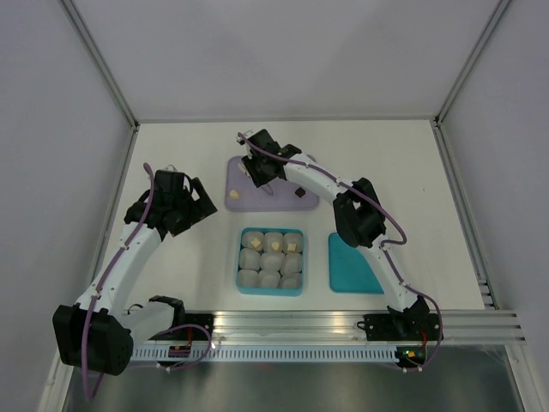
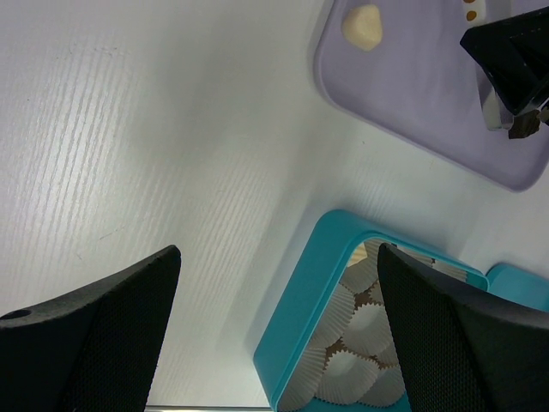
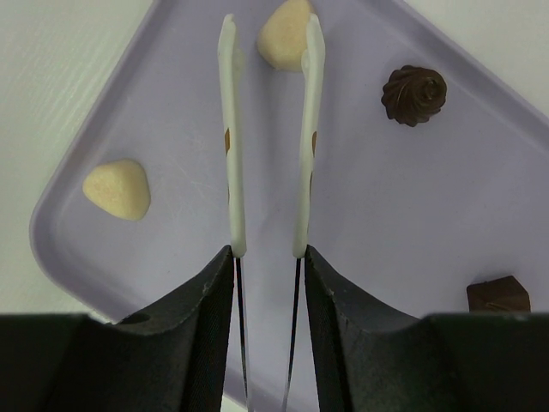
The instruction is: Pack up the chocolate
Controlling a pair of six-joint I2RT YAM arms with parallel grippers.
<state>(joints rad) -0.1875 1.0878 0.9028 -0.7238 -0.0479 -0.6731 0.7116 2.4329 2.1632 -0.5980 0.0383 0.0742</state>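
Observation:
The lavender tray (image 3: 171, 112) holds two cream-white chocolates (image 3: 117, 189) (image 3: 281, 36), a dark swirl chocolate (image 3: 414, 94) and a dark square one (image 3: 497, 294). My right gripper (image 3: 268, 257) is shut on white-tipped tweezers (image 3: 230, 154); their tips stand apart around the far cream piece. In the top view the right gripper (image 1: 260, 172) hovers over the tray (image 1: 244, 184). The teal box (image 1: 243, 260) holds white paper cups, a few with cream pieces (image 1: 276, 245). My left gripper (image 2: 276, 257) is open and empty above the table, left of the box (image 2: 300, 318).
A flat teal lid (image 1: 353, 264) lies right of the box. White walls and metal frame posts enclose the table; a rail runs along the near edge (image 1: 343, 324). The left wrist view shows the tray corner (image 2: 412, 103) with a cream piece (image 2: 362, 26).

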